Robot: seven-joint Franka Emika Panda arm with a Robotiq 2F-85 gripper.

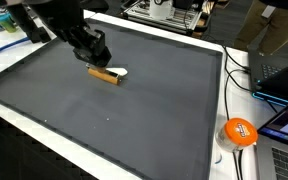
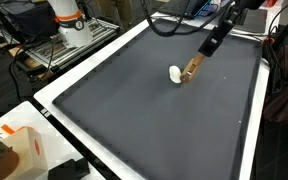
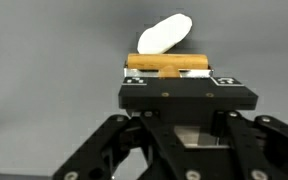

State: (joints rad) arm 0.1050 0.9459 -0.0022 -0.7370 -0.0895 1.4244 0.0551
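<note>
Wooden tool [image 1: 106,75] sits low over the dark mat [image 1: 134,120] on the surface, clamped in the pincer [image 1: 98,64], with a white oval piece [image 1: 119,72] just beside it in an exterior view. In an exterior view from the opposite side the tool hangs tilted, its lower end by the white piece; I cannot confirm contact. Wrist view: jaws closed on the tool, which lies crosswise, white piece beyond. My judgement: grip firm, move slowly and level, so the tool cannot twist.

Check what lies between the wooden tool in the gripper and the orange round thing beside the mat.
Only bare dark mat, then the white rim, between the wooden tool and the orange round thing; an exterior view shows it.
</note>
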